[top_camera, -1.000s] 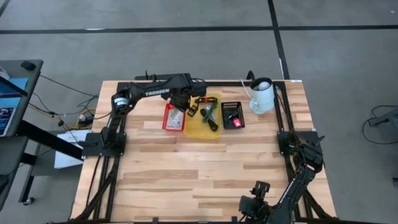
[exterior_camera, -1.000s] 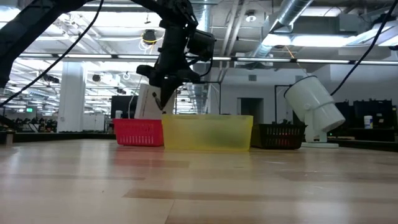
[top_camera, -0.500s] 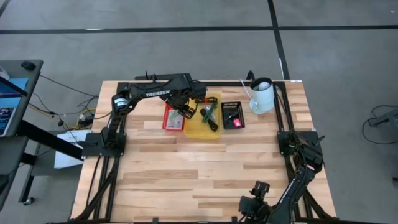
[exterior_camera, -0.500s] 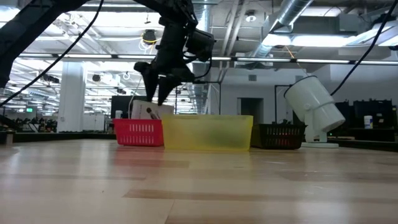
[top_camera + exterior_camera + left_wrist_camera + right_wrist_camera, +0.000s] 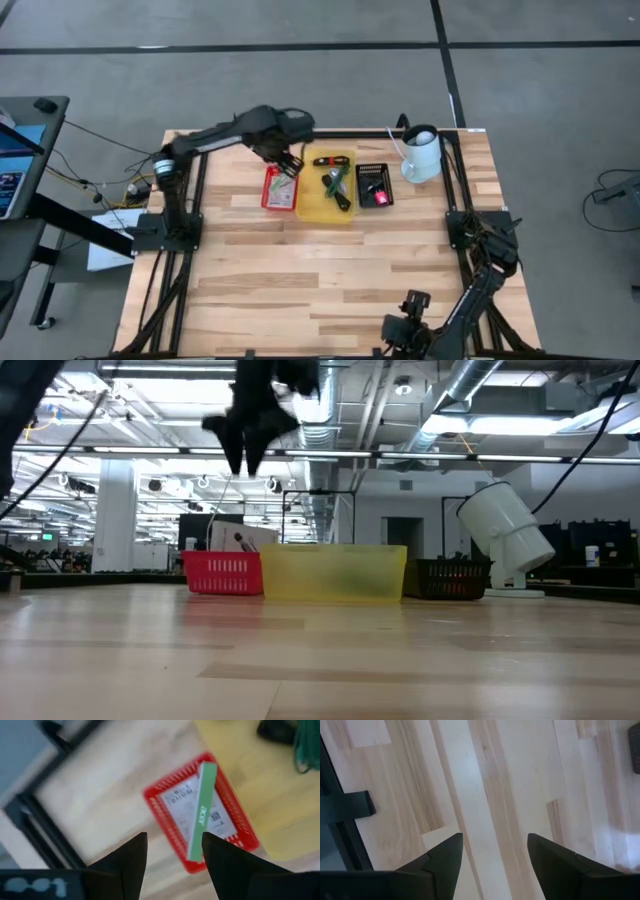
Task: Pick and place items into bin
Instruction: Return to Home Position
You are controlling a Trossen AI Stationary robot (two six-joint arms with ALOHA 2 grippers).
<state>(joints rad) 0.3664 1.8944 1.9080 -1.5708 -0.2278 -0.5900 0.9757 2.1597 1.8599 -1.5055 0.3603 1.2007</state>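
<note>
Left tool (image 5: 288,162), released, hangs above the red bin (image 5: 156,815). The left wrist view shows the white box (image 5: 182,805) with its green edge, lettering unreadable. Right tool (image 5: 495,840) is released.

- Cropped by low view's top edge: upper part of left gripper (image 5: 243,460).
- Blurred past reading: print on white box (image 5: 180,802) in red bin (image 5: 162,827).
- Too small to identify: contents of black bin (image 5: 360,185).
</note>
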